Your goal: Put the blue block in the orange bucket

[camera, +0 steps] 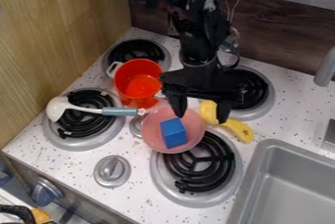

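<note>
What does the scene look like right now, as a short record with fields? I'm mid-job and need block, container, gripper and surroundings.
target: blue block, inside the pink bowl
destination: orange bucket, upright on the stovetop, block not in it
gripper: over the bowl area, fingers apart, not holding the block
bowl support: beside the bucket, partly over the front burner nearest the sink
nearby: ladle lying across another burner; yellow curved object beside the bowl

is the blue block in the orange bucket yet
No, the blue block sits in the pink bowl, beside the orange bucket.
</note>
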